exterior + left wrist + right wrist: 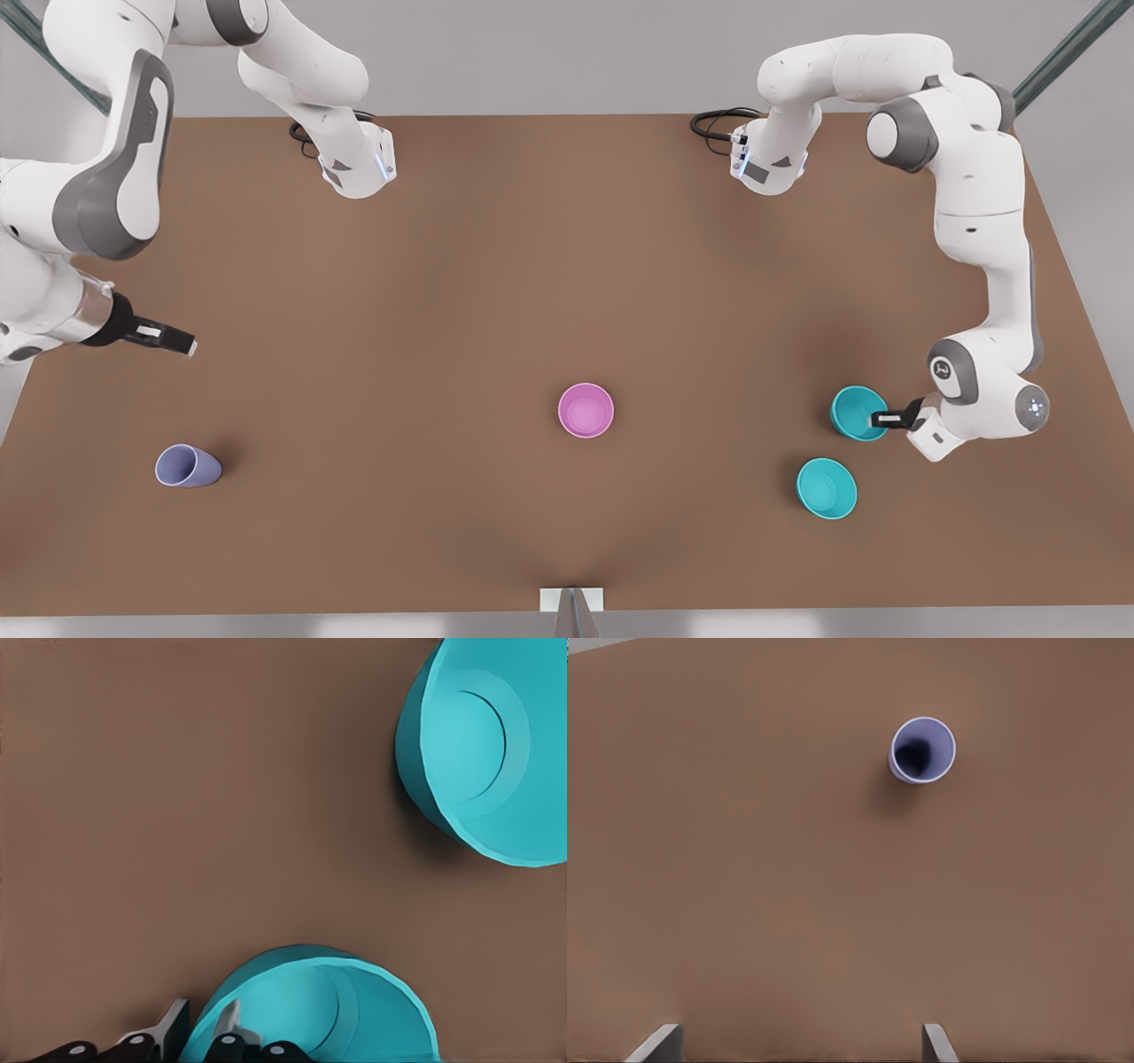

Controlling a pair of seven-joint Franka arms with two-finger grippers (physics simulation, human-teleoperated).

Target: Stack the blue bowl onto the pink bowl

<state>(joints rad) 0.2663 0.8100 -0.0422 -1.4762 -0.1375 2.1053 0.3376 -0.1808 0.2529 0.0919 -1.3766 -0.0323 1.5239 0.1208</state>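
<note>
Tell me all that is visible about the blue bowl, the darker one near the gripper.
The blue bowl is small, round and dark teal, plain and plastic-looking, with a flat circular floor inside. It stands upright and empty on the brown table, at the front view's right, apart from the lighter turquoise bowl beside it. The left gripper straddles its rim: in the left wrist view one finger is inside the bowl and the other outside the wall. Whether they squeeze the wall is unclear.

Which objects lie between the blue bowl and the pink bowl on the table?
None: in the front view, bare table separates the blue bowl, pinched at its rim by the left claw, from the pink bowl.
</note>
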